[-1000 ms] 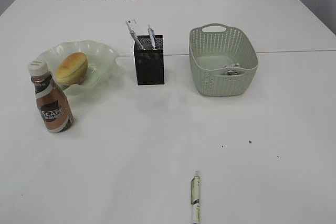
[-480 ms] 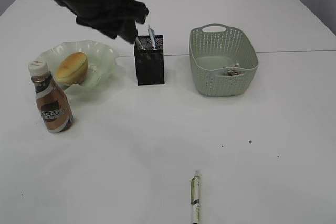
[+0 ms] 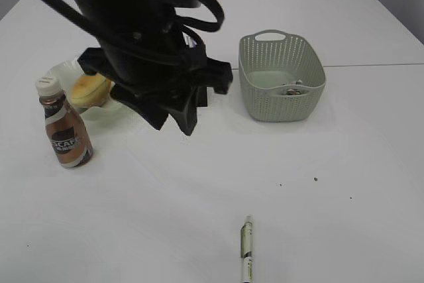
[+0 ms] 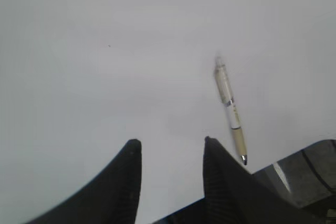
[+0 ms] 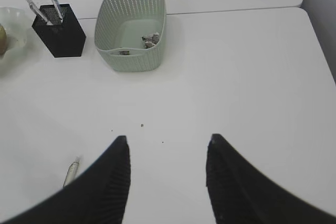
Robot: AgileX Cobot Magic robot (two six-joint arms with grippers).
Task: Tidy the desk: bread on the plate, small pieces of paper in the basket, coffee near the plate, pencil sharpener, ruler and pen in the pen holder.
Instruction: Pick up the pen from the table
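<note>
One pen [image 3: 246, 249] is lying loose on the table [image 3: 331, 217], ahead of the left gripper [image 4: 170, 153] and off to its right in the left wrist view. One holder [image 5: 59, 36] is standing far ahead of the right gripper [image 5: 167, 148], to its left, with two stick-like items poking out of it, exact type unclear. One basket [image 5: 134, 24] is sitting far ahead of that gripper, holding two or three small scraps [image 5: 151, 39]; exact count is hard to tell. One bottle [image 3: 63, 124] is standing beside one plate [image 3: 63, 71], and one bread [image 3: 88, 89] is showing on it. Two grippers are showing, one per wrist view.
</note>
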